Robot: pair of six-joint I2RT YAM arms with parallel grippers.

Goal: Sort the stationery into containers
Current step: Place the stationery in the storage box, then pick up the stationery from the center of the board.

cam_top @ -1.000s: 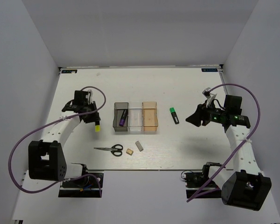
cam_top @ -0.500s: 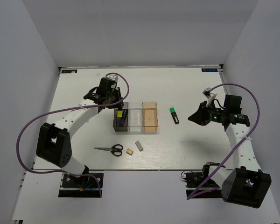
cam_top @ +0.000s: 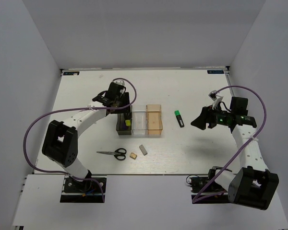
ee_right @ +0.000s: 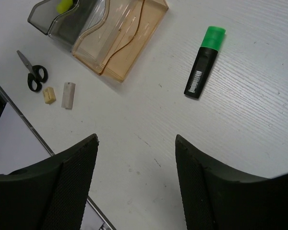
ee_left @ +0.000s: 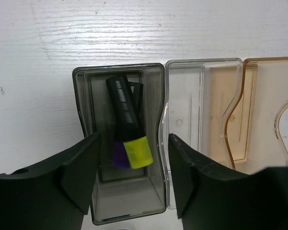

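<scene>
Left tool (ee_left: 133, 167) hangs right over the smoky grey bin (ee_left: 156, 96), jaws spread wide and gripping nothing. Inside that bin lie two highlighters, both black-bodied: the yellow highlighter (ee_left: 127, 120) on top, slanted, its bright cap toward the bottom of the wrist view, and the purple highlighter (ee_left: 117, 154) under it, its cap peeking out just left of the yellow one. Touching the grey bin's right side is the clear bin (ee_left: 189, 96), then the amber bin (ee_left: 259, 105).

Over to the right tool (ee_right: 137, 182): open too, nothing between its fingers, high above the bare table (ee_right: 240, 134). The green highlighter (ee_right: 205, 62) lies on the table at the upper right of that view. At the left of that view lie the black-handled scissors (ee_right: 31, 74), the tan block (ee_right: 49, 95) and the grey eraser (ee_right: 68, 95).
</scene>
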